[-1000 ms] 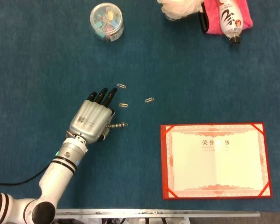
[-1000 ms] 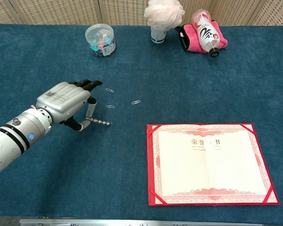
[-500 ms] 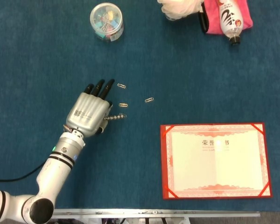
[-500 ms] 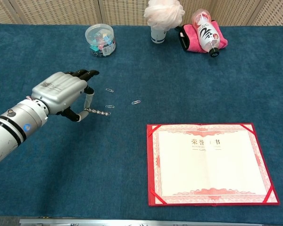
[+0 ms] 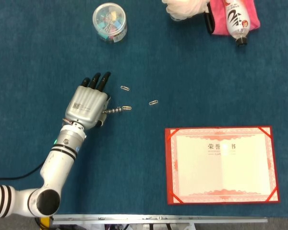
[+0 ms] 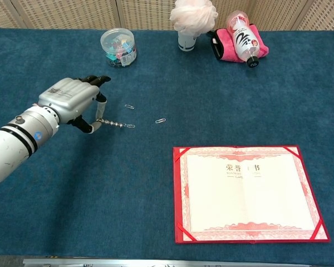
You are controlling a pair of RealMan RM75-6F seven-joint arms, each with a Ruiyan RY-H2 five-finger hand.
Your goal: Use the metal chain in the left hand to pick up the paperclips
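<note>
My left hand (image 5: 89,104) (image 6: 73,100) hovers over the blue table at the left, pinching a short metal chain (image 5: 113,110) (image 6: 111,123) that sticks out to the right. The chain's free end touches one paperclip (image 5: 126,108) (image 6: 129,125). A second paperclip (image 5: 125,88) (image 6: 129,106) lies just beyond it, near the fingertips. A third paperclip (image 5: 153,102) (image 6: 161,120) lies further right. My right hand is not visible in either view.
A clear round tub of coloured clips (image 5: 109,21) (image 6: 118,47) stands at the back left. A red-framed certificate (image 5: 222,164) (image 6: 249,193) lies at the right front. At the back are a white pompom item (image 6: 193,18), a bottle (image 6: 243,38) and a pink cloth (image 6: 228,44).
My left hand has moved away from me toward the back, carrying the chain. The chain's tip now meets the middle paperclip, which it lay short of before.
</note>
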